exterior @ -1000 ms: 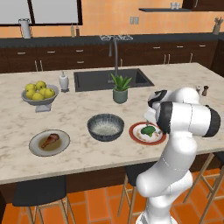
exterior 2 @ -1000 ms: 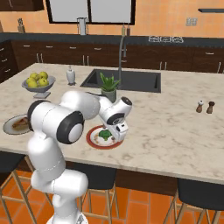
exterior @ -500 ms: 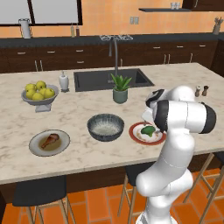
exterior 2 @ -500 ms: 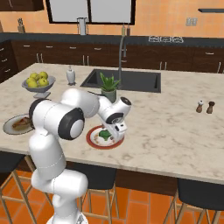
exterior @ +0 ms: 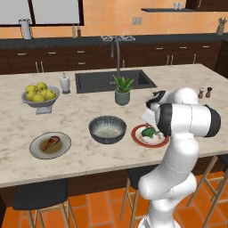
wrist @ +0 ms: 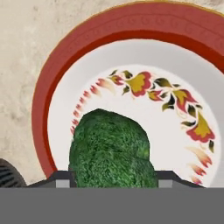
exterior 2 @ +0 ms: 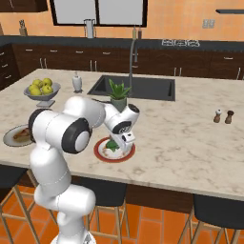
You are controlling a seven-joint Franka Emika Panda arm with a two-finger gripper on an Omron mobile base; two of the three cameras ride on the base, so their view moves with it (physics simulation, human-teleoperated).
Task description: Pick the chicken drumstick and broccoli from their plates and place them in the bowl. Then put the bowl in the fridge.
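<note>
Gripper (wrist: 113, 178) down over the broccoli (wrist: 111, 151), fingers either side of it

Can't tell if it's actually squeezing yet. Broccoli sits on the red-rimmed plate (wrist: 61, 70), bowl (exterior: 107, 129) just beside, drumstick (exterior: 50, 143) on the grey plate (exterior: 37, 150) farther along.

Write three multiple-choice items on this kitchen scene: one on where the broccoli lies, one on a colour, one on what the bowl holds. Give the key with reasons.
1. Where is the broccoli?
A. in the bowl
B. on the red-rimmed plate
C. in the sink

2. What colour are the fruits in the footed fruit bowl?
A. yellow
B. red
C. purple

3. What does the dark ribbed bowl hold?
A. the drumstick
B. the broccoli
C. neither food

Key: B, the hand view shows the floret on that plate, flanked by the gripper; A, they are plainly yellow; C, the chicken drumstick lies on the grey plate.
</note>
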